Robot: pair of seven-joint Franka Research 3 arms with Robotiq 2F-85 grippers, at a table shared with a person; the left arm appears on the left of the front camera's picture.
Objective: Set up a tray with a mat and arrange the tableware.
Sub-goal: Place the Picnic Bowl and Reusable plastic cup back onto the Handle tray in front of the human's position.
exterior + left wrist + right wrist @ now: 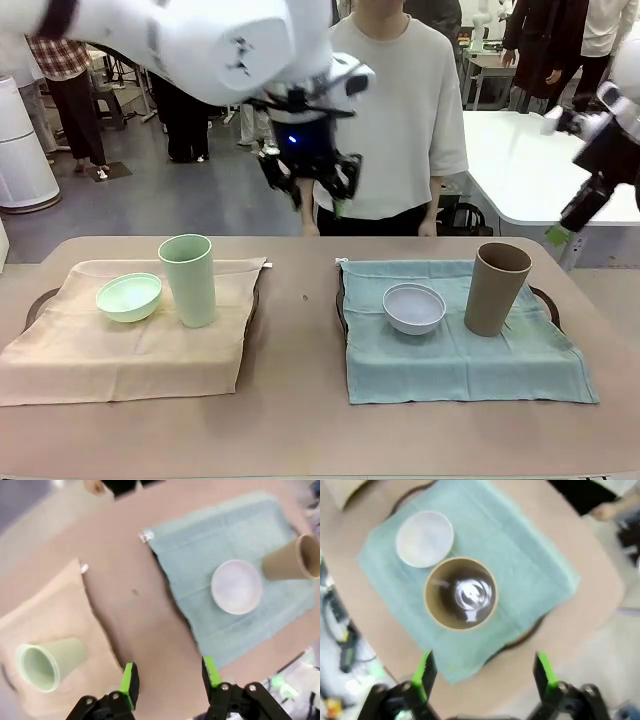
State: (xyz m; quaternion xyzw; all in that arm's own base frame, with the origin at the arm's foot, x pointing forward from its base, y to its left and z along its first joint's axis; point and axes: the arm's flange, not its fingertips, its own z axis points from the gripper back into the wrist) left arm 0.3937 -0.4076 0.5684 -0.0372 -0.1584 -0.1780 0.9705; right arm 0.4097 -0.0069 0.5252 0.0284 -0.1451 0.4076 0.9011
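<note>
Both settings appear complete on the brown counter (300, 410). At lower left of the front view, a beige cloth mat (120, 350) covers a dark tray (36, 303); on it stand a matte pale green bowl (129, 296) and, just beside it, a tall pale green cup (188, 279), upright. At lower right, a teal cloth mat (460, 360) covers a second dark tray (545, 300) and carries a matte white bowl (414, 307) and an upright tall tan-brown cup (496, 288), near each other but apart.

The left hand (308, 178) hangs high at upper centre, in front of the person (395, 110); its wrist view shows the green-padded fingers (131, 682) spread and empty, released. The right hand (482, 675) sits high at the right edge of the front view, above the tan-brown cup; its fingers are likewise spread and hold nothing.

Risks, as judged: both cups are tall and look light, so a low sweep by either arm could topple them. The mats are loose cloth overhanging the trays; a snagged edge would drag bowl and cup together. The left arm is close to the person, so any sudden forward motion is a contact hazard.
</note>
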